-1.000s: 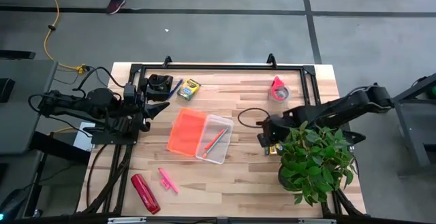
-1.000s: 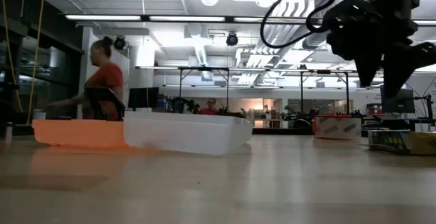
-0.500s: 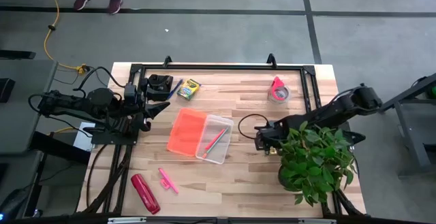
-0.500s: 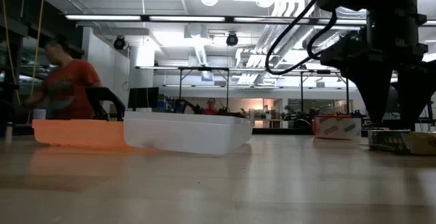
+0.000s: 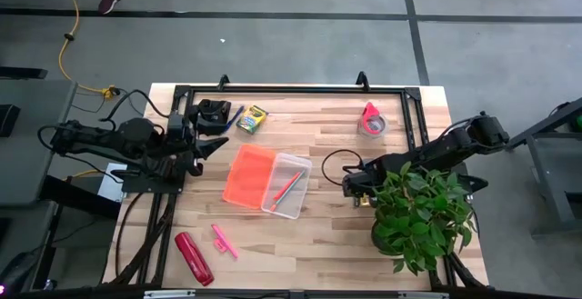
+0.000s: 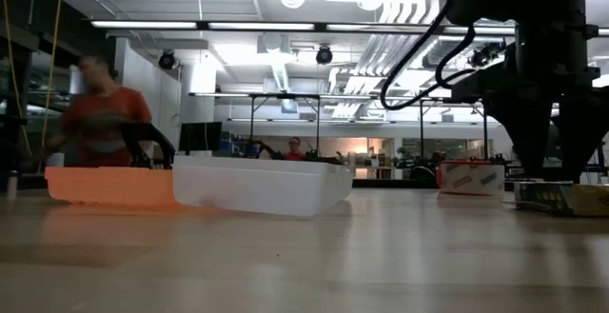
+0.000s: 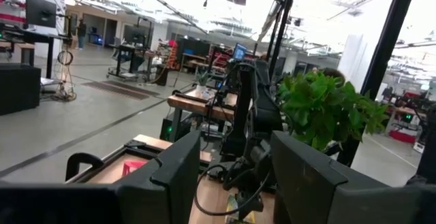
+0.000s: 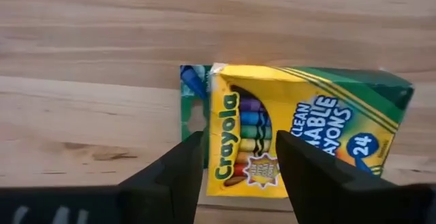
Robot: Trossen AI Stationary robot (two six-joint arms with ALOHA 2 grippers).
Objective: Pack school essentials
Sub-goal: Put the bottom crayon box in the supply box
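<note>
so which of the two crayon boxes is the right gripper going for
The crayon box lying beside the potted plant, directly under the open right gripper. The other crayon box lies at the table's far edge, near the left gripper.

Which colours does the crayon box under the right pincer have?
Yellow and green crayon box; right wrist view shows it best.

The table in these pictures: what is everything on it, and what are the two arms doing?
Crayon boxes: two, yellow-green; one at the back left, one under the right fingers.
Clear bin: one, centre, holding pink and green pencils.
Orange lid: one, beside the bin.
Pink marker: one, front left.
Red glossy object: one, front left.
Pink tape roll: one, back right.
Potted plant: one, green, front right.
Left gripper: open, waiting at the left edge.
Right gripper: open, over a crayon box.
</note>
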